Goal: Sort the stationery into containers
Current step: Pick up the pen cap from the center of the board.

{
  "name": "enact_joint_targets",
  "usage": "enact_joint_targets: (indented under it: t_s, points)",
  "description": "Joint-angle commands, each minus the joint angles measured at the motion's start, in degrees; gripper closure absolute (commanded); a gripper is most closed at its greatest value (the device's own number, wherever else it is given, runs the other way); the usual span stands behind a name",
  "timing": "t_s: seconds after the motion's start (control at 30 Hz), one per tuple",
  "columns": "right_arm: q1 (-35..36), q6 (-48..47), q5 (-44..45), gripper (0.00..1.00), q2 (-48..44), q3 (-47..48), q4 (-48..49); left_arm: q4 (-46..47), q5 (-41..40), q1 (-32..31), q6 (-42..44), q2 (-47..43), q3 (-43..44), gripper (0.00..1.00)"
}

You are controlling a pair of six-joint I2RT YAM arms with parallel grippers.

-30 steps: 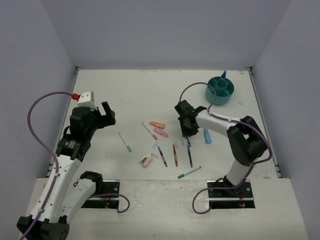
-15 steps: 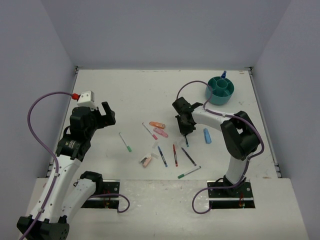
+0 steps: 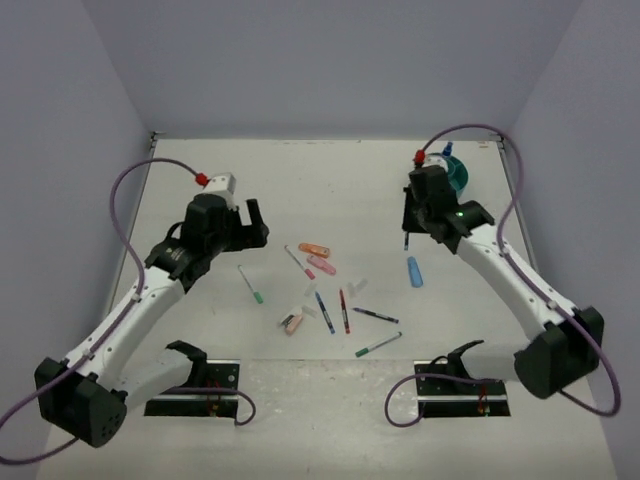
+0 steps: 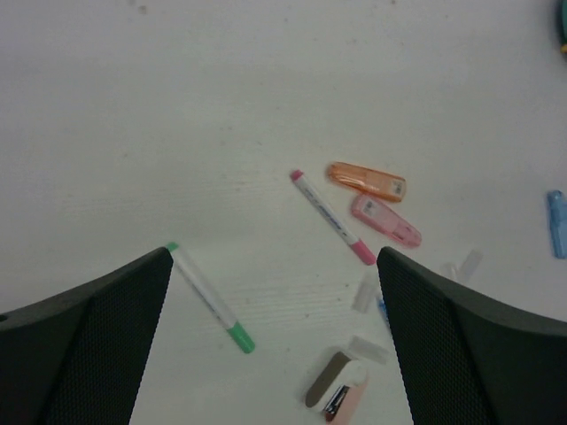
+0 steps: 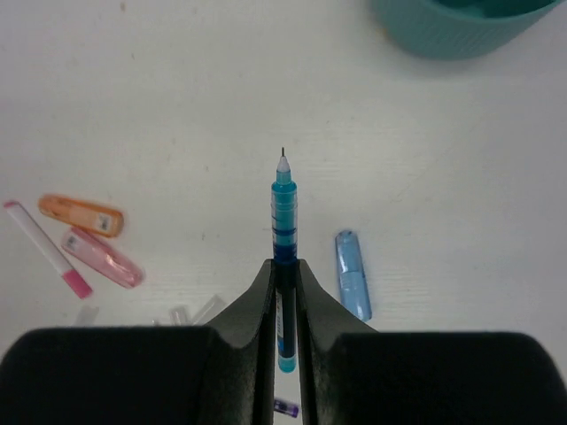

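The right gripper (image 5: pixel 283 266) is clamped on a blue pen (image 5: pixel 283 208), and only its own wrist camera makes that plain: the two fingers pinch the lower barrel and the fine tip points to 12 o'clock. From overhead the same pen is no more than a dark sliver under the wrist. The wrist view puts the teal organizer (image 5: pixel 461 31) at about 1 o'clock from the pen tip and well apart from it. The upper edge cuts it off, so only its outer wall shows. Overhead, the right arm covers much of it, and only some of its compartments can be made out. The light-blue highlighter (image 5: pixel 353 287) lies on the table (image 5: pixel 177 97) just at 3 o'clock of the gripped barrel. The left gripper (image 4: pixel 273 257) hangs with its jaws spread wide and nothing between them. Its camera looks down on the green-tipped marker (image 4: pixel 211 299) just beside the left finger. At 1 o'clock from that lies the pink-tipped marker (image 4: pixel 332 217), with the orange highlighter (image 4: pixel 368 181) and pink highlighter (image 4: pixel 385 220) close together beyond it. At 6 o'clock in this view the pink eraser (image 4: pixel 341 403) is cut by the lower edge. A brownish piece lies against it, too blurred to name. Two or three clear caps (image 4: pixel 365 292) lie nearby. Only the overhead camera fully shows the red pen (image 3: pixel 344 311), black pen (image 3: pixel 375 316) and green pen (image 3: pixel 377 345), which lie toward the table's 6 o'clock side.
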Motion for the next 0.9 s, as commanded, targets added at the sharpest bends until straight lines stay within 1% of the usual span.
enact_joint_targets:
  t_s: [0.0,0.03,0.1,0.17,0.2,0.23,0.3,0.4,0.47,0.5,0.53,0.6,0.63,0.67,0.7,0.73,0.77,0.83,0.87]
  points:
    - [-2.3,1.0,5.2,1.00,-12.7,-2.8,2.8,1.9,-11.9,-20.4,-7.5,11.0,8.0,0.00]
    - [-2.3,1.4,5.7,1.00,-12.8,-3.4,3.3,1.8,-14.1,-23.7,-7.5,11.3,9.7,0.00]
    - [-2.4,2.4,7.8,1.00,-16.8,-5.5,4.9,0.2,-16.8,-29.8,-10.5,23.3,15.0,0.00]
    - [-2.6,3.1,10.8,1.00,-19.4,-7.2,6.2,-0.5,-18.6,-33.8,-12.2,28.2,19.6,0.00]
    - [-2.7,3.3,11.5,1.00,-20.2,-7.8,6.5,-1.1,-19.3,-35.2,-14.1,32.7,21.3,0.00]
    - [-2.7,3.4,12.0,1.00,-20.7,-8.3,6.9,-1.6,-20.1,-36.6,-15.4,35.1,22.9,0.00]
    - [-2.8,3.4,11.8,1.00,-21.6,-9.5,7.9,-4.9,-25.7,-40.4,-20.7,39.6,28.3,0.00]
    - [-2.8,3.3,10.9,1.00,-21.8,-10.3,9.1,-7.7,-30.1,-43.4,-31.7,45.0,31.5,0.05]
    - [-2.8,3.0,10.1,1.00,-21.8,-10.8,9.7,-8.8,-29.7,-44.2,-35.3,47.0,33.2,0.10]
    - [-2.8,2.9,9.8,1.00,-21.8,-10.9,9.9,-9.6,-29.8,-44.5,-37.3,48.0,34.0,0.15]
    - [-2.8,2.9,9.5,1.00,-21.8,-11.0,10.0,-10.8,-30.2,-44.7,-39.7,49.1,34.5,0.26]
    - [-2.8,2.8,8.6,1.00,-22.2,-11.2,10.3,-13.3,-30.7,-44.8,-43.9,50.3,35.2,0.32]
    - [-2.8,2.6,7.7,1.00,-22.6,-11.6,10.8,-15.6,-30.9,-44.8,-47.2,51.2,35.8,0.42]
    - [-2.8,2.4,7.4,1.00,-23.0,-12.0,11.4,-16.5,-30.8,-44.8,-48.8,51.6,36.0,0.47]
    - [-2.8,2.3,7.4,1.00,-23.2,-12.3,11.9,-16.5,-30.7,-44.8,-49.4,51.7,36.0,0.51]
    - [-2.8,2.3,7.4,1.00,-23.4,-12.4,11.9,-16.5,-30.8,-44.9,-50.4,51.8,35.8,0.59]
    - [-2.8,2.2,7.4,1.00,-23.4,-12.4,11.9,-16.5,-30.9,-44.9,-51.1,51.9,35.6,0.63]
    - [-2.8,2.1,7.1,1.00,-23.6,-12.5,12.0,-17.2,-31.4,-44.8,-52.3,52.5,35.5,0.76]
    - [-2.8,2.1,6.9,1.00,-23.7,-12.7,12.1,-18.0,-31.7,-44.8,-52.8,53.0,35.8,0.80]
